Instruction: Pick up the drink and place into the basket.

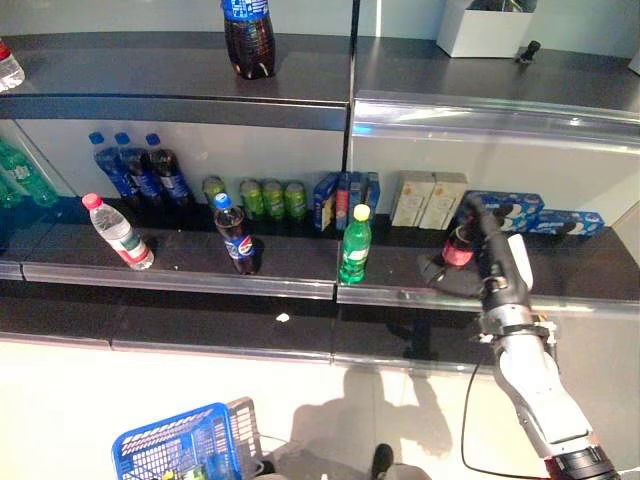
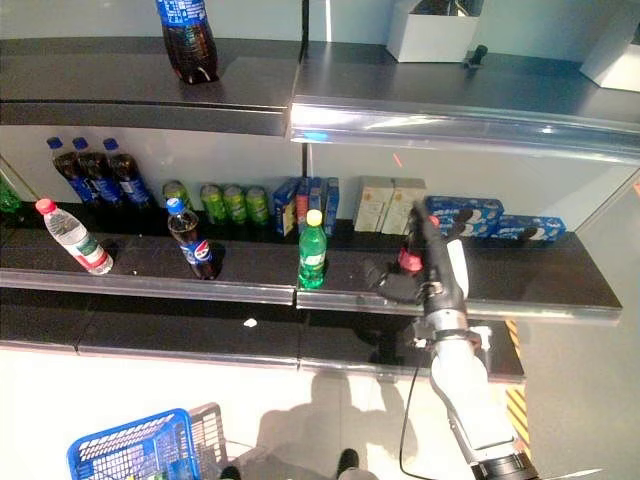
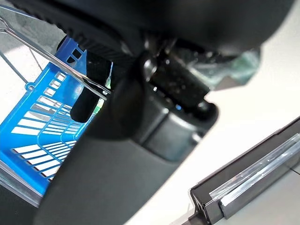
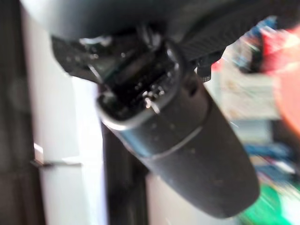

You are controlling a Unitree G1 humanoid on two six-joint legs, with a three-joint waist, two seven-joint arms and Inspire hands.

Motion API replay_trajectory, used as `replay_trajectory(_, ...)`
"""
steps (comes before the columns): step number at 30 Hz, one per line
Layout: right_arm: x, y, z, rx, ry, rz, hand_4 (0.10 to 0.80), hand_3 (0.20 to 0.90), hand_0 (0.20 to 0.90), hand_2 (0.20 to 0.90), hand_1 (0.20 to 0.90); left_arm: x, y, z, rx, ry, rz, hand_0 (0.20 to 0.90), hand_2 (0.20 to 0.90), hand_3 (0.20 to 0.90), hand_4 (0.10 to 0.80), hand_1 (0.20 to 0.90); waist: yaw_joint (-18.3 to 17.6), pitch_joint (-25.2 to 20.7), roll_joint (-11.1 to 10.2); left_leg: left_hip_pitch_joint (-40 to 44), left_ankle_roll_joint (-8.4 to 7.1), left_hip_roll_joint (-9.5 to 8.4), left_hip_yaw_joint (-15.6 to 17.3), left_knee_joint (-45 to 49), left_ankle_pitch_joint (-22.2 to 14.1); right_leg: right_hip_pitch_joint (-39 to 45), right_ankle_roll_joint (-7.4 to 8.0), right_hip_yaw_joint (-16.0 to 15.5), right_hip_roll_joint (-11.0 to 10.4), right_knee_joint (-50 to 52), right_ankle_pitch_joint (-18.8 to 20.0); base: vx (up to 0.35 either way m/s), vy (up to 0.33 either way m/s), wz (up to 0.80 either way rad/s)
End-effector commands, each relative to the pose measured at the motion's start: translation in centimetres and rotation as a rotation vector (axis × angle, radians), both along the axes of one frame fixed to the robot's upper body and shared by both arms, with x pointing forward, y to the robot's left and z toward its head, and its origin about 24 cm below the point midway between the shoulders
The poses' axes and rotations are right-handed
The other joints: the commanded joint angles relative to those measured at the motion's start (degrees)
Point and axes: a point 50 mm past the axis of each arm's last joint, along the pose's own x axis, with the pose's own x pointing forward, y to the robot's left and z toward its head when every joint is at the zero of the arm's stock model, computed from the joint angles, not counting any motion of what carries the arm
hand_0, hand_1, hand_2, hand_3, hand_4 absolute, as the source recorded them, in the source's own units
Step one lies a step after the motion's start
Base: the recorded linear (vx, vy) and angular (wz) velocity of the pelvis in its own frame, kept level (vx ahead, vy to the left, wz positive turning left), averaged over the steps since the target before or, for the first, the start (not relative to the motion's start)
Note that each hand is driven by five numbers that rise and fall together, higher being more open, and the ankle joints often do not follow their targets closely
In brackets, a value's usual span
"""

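right hand (image 1: pixel 487 232) at red-capped drink (image 1: pixel 459 246), left wrist view shows blue basket (image 3: pixel 44 140)

Upper shelf (image 1: pixel 180 75): lone cola bottle (image 1: pixel 248 38) at 12 o'clock, white box (image 1: pixel 485 28) at 1 o'clock. Middle shelf (image 1: pixel 200 262), back row running from 9 towards 3 o'clock: three dark cola bottles (image 1: pixel 140 170), green cans (image 1: pixel 270 198), blue cartons (image 1: pixel 345 200), pale boxes (image 1: pixel 430 198), flat blue boxes (image 1: pixel 545 215). Front row: tilted water bottle (image 1: pixel 118 232) with pink cap at 9 o'clock, blue-capped cola bottle (image 1: pixel 236 236) upright near centre, green bottle (image 1: pixel 355 246) with yellow cap at its 3 o'clock.
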Motion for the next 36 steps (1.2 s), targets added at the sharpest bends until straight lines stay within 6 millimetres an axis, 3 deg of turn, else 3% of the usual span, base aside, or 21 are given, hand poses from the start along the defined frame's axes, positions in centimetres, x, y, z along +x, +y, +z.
replay_trajectory(1,-0.9,-0.5,8.3,0.017,-0.531,-0.158,0.800,0.900,0.900,0.900,0.900,1.6,3.9,1.5,0.183,-0.070,-0.002,0.300,0.300,0.200,0.100,0.300,-0.6,-0.9,0.1,-3.5,-0.55,1.52,-2.7,9.0,-0.5,2.2,2.11,0.1,-3.4,5.0,-6.3,0.008,0.072,0.00)
replay_trajectory(9,-0.9,-1.6,7.0,0.055,-0.559,-0.366,0.800,0.900,0.900,0.900,0.900,4.3,3.1,1.8,0.175,-0.131,-0.075,0.300,0.300,0.200,0.100,0.300,-0.4,2.6,1.2,-7.9,-0.27,0.47,-4.6,15.2,-1.0,-1.6,0.73,-0.4,-4.2,11.3,-8.3,-0.029,0.061,0.03)
replay_trajectory(17,0.5,-1.1,4.8,0.127,-0.434,-0.298,0.800,0.900,0.900,0.900,0.900,7.1,2.4,2.4,0.160,-0.205,-0.122,0.300,0.300,0.200,0.100,0.300,-0.3,7.6,2.1,-11.9,-0.13,-0.53,-5.9,18.6,0.5,-4.6,0.04,-0.4,-4.8,14.5,-8.6,-0.063,0.034,0.05)
replay_trajectory(28,2.5,1.1,6.2,0.152,-0.463,-0.227,0.800,0.900,0.900,0.900,0.900,11.2,2.2,3.9,0.167,-0.336,-0.142,0.300,0.300,0.200,0.100,0.300,0.1,14.5,2.9,-19.1,-0.29,-0.58,-8.1,22.4,3.8,-10.9,-1.31,0.3,-4.1,18.7,-8.8,-0.099,-0.019,0.00)
replay_trajectory(36,3.5,1.1,7.0,0.263,-0.513,-0.305,0.800,0.900,0.900,0.900,0.900,13.6,1.8,4.9,0.180,-0.412,-0.177,0.300,0.300,0.200,0.100,0.300,0.3,17.1,4.0,-21.9,-0.33,-1.27,-9.0,24.3,5.2,-13.6,-1.91,0.9,-4.0,20.8,-9.2,-0.018,-0.012,0.00)
